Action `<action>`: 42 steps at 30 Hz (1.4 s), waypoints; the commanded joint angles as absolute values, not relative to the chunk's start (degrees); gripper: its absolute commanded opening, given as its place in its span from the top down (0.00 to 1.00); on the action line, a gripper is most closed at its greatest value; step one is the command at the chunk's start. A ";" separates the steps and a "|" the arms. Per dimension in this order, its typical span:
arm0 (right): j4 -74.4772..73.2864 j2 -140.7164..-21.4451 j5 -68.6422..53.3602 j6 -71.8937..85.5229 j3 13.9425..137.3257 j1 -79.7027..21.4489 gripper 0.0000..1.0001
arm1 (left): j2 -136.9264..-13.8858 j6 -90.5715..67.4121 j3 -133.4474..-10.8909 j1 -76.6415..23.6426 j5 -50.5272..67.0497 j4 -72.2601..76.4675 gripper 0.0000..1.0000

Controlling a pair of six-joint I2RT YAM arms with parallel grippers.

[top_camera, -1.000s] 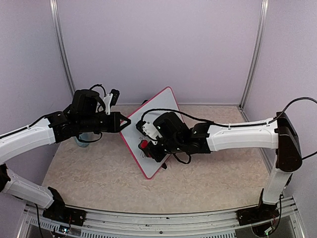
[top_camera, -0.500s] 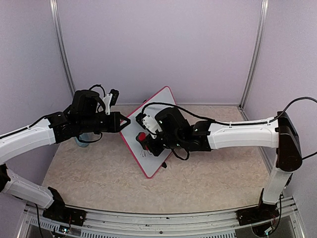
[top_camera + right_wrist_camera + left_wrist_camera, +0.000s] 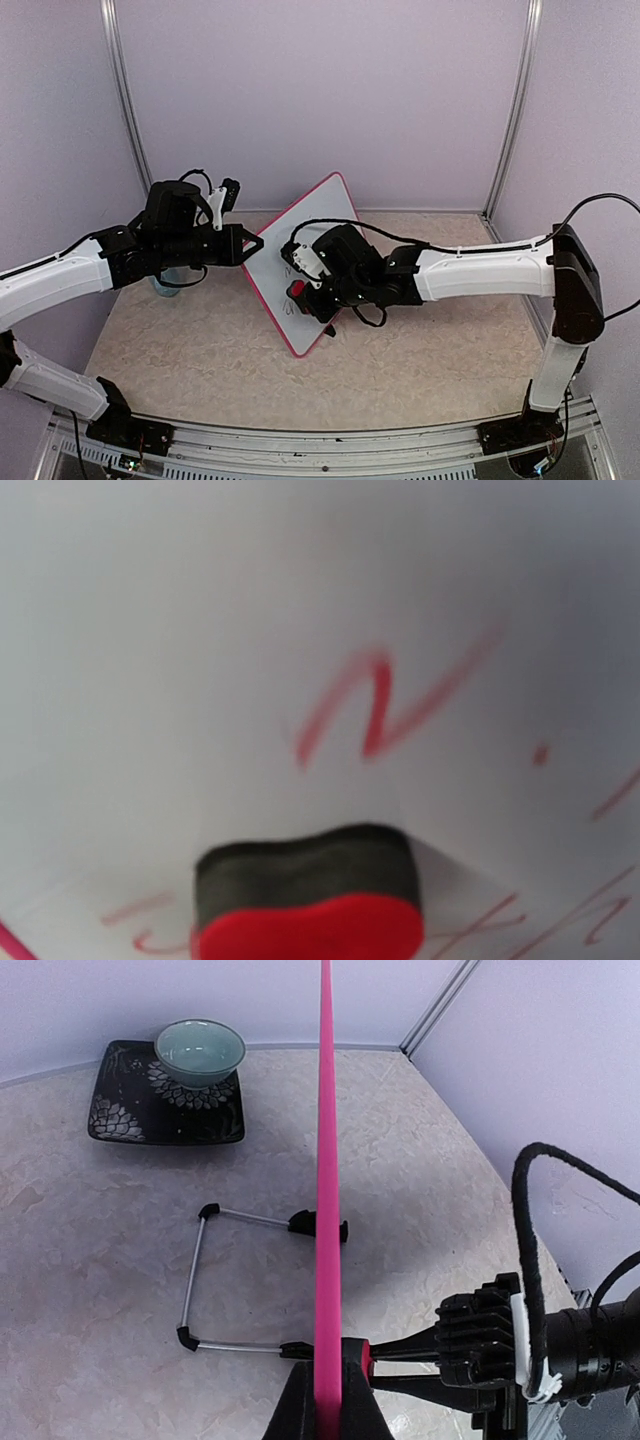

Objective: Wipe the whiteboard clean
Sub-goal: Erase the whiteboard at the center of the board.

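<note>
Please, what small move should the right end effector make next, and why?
Probably slide the eraser held by the right end effector over the red strokes just beyond its felt edge. The wrist view shows the whiteboard unerased there, and the left end effector clamps its frame, so it should hold steady.

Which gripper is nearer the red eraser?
Right. The right gripper holds the eraser against the whiteboard; the left gripper clamps the whiteboard's edge, apart from it.
</note>
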State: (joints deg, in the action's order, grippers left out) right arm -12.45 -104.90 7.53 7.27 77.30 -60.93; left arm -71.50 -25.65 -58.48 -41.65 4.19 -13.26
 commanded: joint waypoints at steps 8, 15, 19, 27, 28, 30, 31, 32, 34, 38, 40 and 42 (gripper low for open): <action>-10.72 -109.56 8.06 3.38 90.43 -59.52 1.00 | -71.31 -26.81 -56.69 -42.98 6.51 -12.58 1.00; -9.34 -108.63 8.33 4.92 84.08 -58.83 1.00 | -72.26 -26.62 -57.23 -42.98 7.31 -12.08 1.00; -7.60 -107.39 7.46 6.81 77.54 -58.39 1.00 | -71.45 -26.38 -57.30 -42.98 6.84 -12.50 1.00; -7.30 -106.63 6.35 6.73 78.12 -58.18 1.00 | -72.00 -26.77 -56.98 -42.98 7.28 -11.87 1.00; -7.64 -106.88 6.38 6.24 79.81 -58.24 1.00 | -72.02 -26.80 -57.02 -43.06 7.37 -11.80 1.00; -8.56 -107.54 6.84 4.97 83.44 -58.24 1.00 | -72.13 -26.88 -57.14 -43.14 7.39 -11.72 1.00; -9.12 -107.96 7.07 4.36 85.34 -58.19 1.00 | -72.15 -26.89 -57.14 -43.20 7.34 -11.84 1.00; -9.74 -108.48 7.34 3.72 87.41 -58.24 1.00 | -72.08 -26.96 -57.14 -43.24 7.26 -11.96 1.00; -10.98 -109.73 7.67 2.41 91.30 -58.18 1.00 | -72.00 -26.84 -57.13 -43.32 6.98 -12.33 1.00; -12.47 -111.06 8.22 0.84 96.61 -58.18 1.00 | -71.61 -26.81 -56.87 -43.33 6.59 -12.61 1.00; -12.63 -111.19 8.43 0.62 97.15 -58.03 1.00 | -71.51 -26.88 -56.78 -43.33 6.51 -12.57 1.00; -12.37 -111.27 8.40 0.89 96.14 -57.88 1.00 | -71.58 -26.84 -56.78 -43.33 6.53 -12.44 1.00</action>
State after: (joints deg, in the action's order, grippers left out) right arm -16.05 -108.92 8.45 2.04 95.72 -58.37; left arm -71.33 -26.70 -57.78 -41.52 2.37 -12.19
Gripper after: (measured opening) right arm 0.114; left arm 0.046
